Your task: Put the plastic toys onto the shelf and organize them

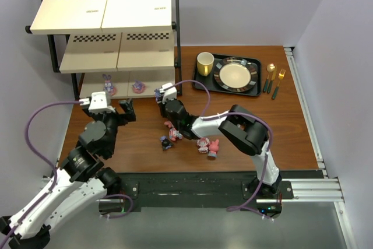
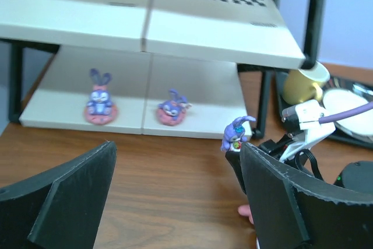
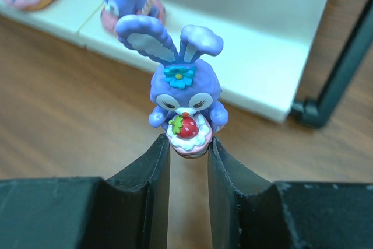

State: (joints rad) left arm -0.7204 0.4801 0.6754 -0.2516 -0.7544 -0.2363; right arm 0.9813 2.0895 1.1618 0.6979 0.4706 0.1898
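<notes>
The shelf (image 1: 102, 7) stands at the back left. Two purple bunnies on pink bases (image 1: 108, 84) (image 1: 138, 87) sit on its lowest board (image 2: 198, 86). My right gripper (image 1: 159, 93) is shut on a purple bunny with a strawberry cake (image 3: 185, 94), held upright just in front of that board's right end; it also shows in the left wrist view (image 2: 236, 134). My left gripper (image 1: 127, 109) is open and empty over bare table, its fingers (image 2: 70, 196) wide apart. Several pink and dark toys (image 1: 175, 135) (image 1: 208, 146) lie loose mid-table.
A yellow mug (image 1: 204, 63), a black tray (image 1: 256, 80) with a plate (image 1: 235, 75) and gold cutlery (image 1: 275, 79) are at the back right. The shelf's black front post (image 3: 338, 68) stands just right of the held bunny.
</notes>
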